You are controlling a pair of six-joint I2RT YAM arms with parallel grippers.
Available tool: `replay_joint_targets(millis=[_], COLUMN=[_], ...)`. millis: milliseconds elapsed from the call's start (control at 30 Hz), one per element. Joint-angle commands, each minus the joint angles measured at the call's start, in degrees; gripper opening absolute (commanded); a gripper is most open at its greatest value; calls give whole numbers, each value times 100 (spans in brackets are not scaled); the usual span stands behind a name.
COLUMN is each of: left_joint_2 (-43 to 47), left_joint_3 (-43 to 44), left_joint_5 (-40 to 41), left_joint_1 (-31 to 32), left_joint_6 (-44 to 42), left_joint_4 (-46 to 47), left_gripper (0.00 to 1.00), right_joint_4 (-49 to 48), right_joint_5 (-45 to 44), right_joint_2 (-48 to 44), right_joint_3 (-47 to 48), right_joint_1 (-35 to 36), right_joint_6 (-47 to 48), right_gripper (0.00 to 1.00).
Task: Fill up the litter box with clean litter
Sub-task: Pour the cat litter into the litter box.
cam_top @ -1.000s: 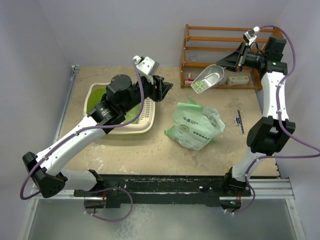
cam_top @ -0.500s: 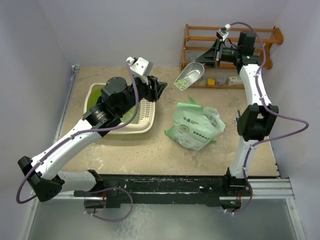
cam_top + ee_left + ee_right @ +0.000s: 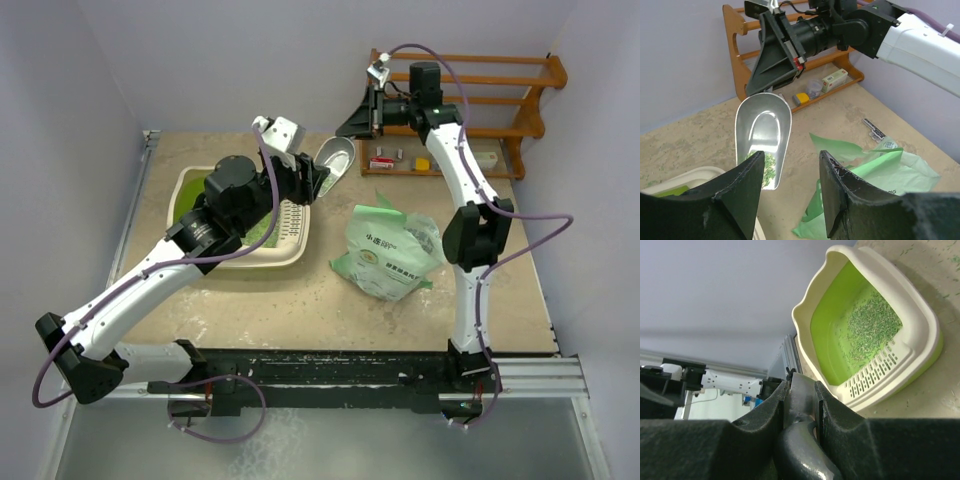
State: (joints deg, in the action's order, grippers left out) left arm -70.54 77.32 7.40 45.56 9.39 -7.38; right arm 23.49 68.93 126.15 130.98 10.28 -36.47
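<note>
We see the right jaws clamped shut on the grey handle of a metal scoop (image 3: pixel 765 130), one black finger pressing it from each side. The scoop hangs in the air, its tip tilted down, with a small heap of the litter (image 3: pixel 766 167) resting at its lower lip. The left jaws stand apart with nothing between their fingers (image 3: pixel 737 192). The scoop's lip hangs just beyond them and does not touch them.

The only sizeable print we find is the label on the pale green bag (image 3: pixel 388 248), and its large characters begin with 小佩. The bag lies slumped with its top open near the middle of the tabletop (image 3: pixel 300 300), to the right of the left jaws. A small cream box (image 3: pixel 834 79) on the lower shelf of the wooden rack (image 3: pixel 732 40) at the far right carries print that we cannot read.

The litter box (image 3: pixel 265 262) sits on the left part of the tabletop, below the left arm, with its slotted cream section on the right side. A thin, patchy layer of litter covers part of its lime-green floor. The scoop hangs just off the box's far right corner, outside the rim. A few stray pellets lie on the tabletop beside the box.
</note>
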Motion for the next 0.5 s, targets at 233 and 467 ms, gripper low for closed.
replay_joint_targets(millis=[233,467], left_joint_2=[384,535], left_joint_3=[-404,-717], left_joint_5=[332,518], left_joint_1=[1,5], left_joint_6=[80,166], left_joint_4=[210,343], left_gripper=[45,46], right_joint_4=[-408,-106], right_joint_5=[-241,-820], right_joint_2=[767,1051], right_joint_3=[950,1619], right_joint_1=[695,988], right_joint_6=[68,612], right_gripper=[0,0])
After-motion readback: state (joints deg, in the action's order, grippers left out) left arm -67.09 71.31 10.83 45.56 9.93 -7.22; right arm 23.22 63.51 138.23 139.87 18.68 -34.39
